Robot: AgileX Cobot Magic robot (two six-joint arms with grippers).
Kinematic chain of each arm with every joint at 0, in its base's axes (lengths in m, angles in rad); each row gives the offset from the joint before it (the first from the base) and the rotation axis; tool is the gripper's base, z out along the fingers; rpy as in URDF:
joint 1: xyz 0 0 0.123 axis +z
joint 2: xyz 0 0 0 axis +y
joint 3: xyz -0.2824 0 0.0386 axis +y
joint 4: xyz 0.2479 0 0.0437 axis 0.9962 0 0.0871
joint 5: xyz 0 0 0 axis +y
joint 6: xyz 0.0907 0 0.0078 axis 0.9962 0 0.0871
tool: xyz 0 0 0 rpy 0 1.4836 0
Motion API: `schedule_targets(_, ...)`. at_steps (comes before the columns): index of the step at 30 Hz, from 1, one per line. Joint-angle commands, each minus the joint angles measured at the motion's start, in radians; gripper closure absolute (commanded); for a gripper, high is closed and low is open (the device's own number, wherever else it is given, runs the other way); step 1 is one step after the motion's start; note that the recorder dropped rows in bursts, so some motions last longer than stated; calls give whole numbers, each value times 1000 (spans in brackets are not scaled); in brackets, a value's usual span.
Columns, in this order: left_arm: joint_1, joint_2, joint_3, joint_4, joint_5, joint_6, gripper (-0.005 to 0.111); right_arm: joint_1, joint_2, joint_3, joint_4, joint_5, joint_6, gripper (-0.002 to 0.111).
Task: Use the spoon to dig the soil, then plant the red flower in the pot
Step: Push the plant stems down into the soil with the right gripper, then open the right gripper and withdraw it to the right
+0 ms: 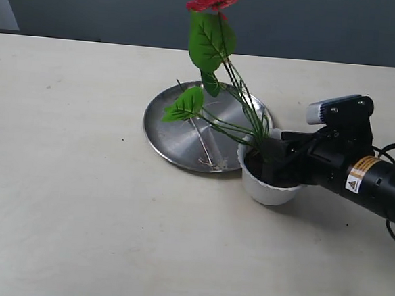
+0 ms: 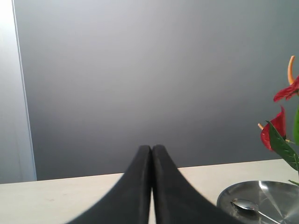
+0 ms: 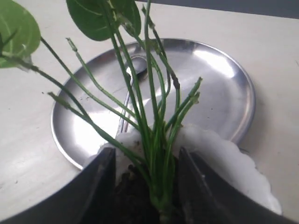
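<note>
The red flower (image 1: 208, 40) stands with its stem base in the white scalloped pot (image 1: 269, 187), leaning toward the plate, its bloom at the view's top edge. In the right wrist view its green stems (image 3: 156, 140) rise from the dark soil (image 3: 133, 191) inside the pot (image 3: 224, 154). My right gripper (image 3: 145, 154) is open, a finger on each side of the stems above the soil; the exterior view shows it (image 1: 273, 157) over the pot. The spoon (image 1: 204, 145) lies in the steel plate. My left gripper (image 2: 152, 148) is shut and empty, above the table, out of the exterior view.
The round steel plate (image 1: 178, 140) sits just behind and left of the pot, touching or nearly touching it. The right arm (image 1: 359, 169) reaches in from the right edge. In the left wrist view the plate (image 2: 275, 191), spoon (image 2: 245, 205) and red blooms (image 2: 280, 130) show at the right.
</note>
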Motion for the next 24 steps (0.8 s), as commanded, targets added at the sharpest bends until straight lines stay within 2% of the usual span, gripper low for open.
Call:
schedule_targets(1,-5,-2,-2,-3,-5,-2,106,-1,-76,7,-48,45,48,66)
schedule_targets(6,-5,-2,-2,-3,-3,-2,106,-1,-186,58,-42,61,66,66)
schedule_targets(9,-5,-2,-2,-3,-3,-2,106,-1,-270,98,-42,81,97,71)
schedule_targets(11,-5,-2,-2,-3,-3,-2,106,-1,-338,121,-42,117,147,79)
schedule_targets(16,-5,-2,-2,-3,-3,-2,106,-1,-517,185,-141,195,320,108)
schedule_targets(24,-5,-2,-2,-3,-3,-2,106,-1,-809,265,-172,243,686,109)
